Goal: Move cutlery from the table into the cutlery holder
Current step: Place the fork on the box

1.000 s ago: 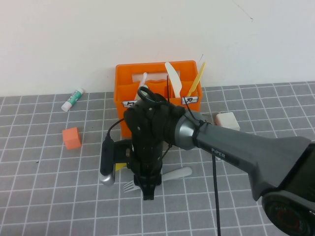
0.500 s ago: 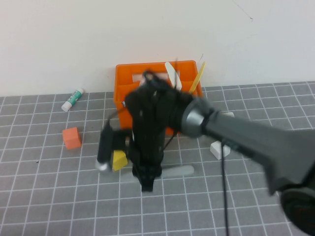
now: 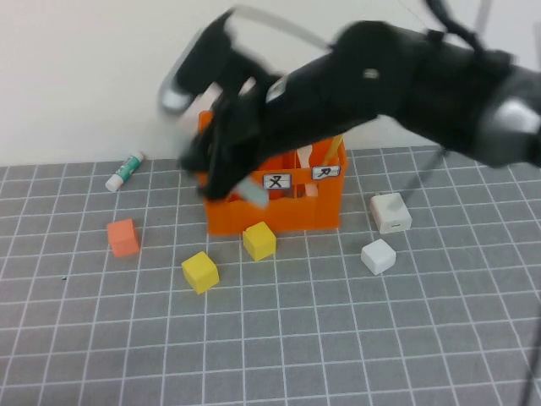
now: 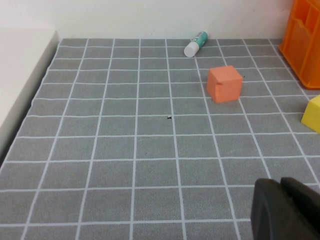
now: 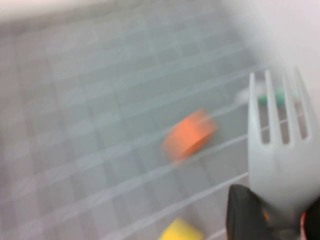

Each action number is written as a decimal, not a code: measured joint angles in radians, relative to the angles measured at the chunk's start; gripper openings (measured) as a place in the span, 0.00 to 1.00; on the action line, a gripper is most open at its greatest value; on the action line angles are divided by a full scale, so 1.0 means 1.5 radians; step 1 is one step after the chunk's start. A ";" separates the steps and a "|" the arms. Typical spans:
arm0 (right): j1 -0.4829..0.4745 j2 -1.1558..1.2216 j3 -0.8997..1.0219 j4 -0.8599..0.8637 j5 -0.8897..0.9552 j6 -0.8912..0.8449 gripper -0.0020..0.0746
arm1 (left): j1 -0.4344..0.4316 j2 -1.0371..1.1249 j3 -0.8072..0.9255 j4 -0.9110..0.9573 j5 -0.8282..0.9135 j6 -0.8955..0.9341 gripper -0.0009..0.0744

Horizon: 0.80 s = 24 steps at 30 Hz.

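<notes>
The right gripper is raised above the bench, over the left end of the orange cutlery holder; in the high view it is a dark blur in front of the holder's upper edge. Its jaws are partly closed on the grey fork, gripping the neck so that the tines stick out beyond the jaw tips. Well past those tines lie the orange cube and the glue stick, with a yellow cube nearer the jaws.

A yellow knife stands in the holder's right compartment, behind the white labels. Just in front of the holder sits one yellow cube; a second yellow cube lies further out, and two white cubes rest beside the holder's right end.

The left gripper hangs low over the bench with its jaws pressed together and nothing between them. The orange cube and glue stick lie well ahead of it.
</notes>
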 joint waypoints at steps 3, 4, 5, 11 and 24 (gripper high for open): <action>-0.010 -0.048 0.096 0.035 -0.200 -0.001 0.33 | 0.000 0.000 0.000 0.000 0.000 0.000 0.01; -0.011 -0.057 0.129 0.041 -0.261 0.003 0.33 | 0.000 0.000 0.000 0.000 0.000 0.000 0.01; -0.013 -0.067 0.159 0.047 -0.353 0.012 0.33 | 0.000 0.000 0.000 0.000 0.000 0.000 0.01; -0.017 -0.062 0.253 0.050 -0.581 0.080 0.33 | 0.000 0.000 0.000 0.000 0.000 0.000 0.01; -0.021 0.026 0.259 0.004 -0.742 0.265 0.33 | 0.000 0.000 0.000 0.000 0.000 -0.001 0.01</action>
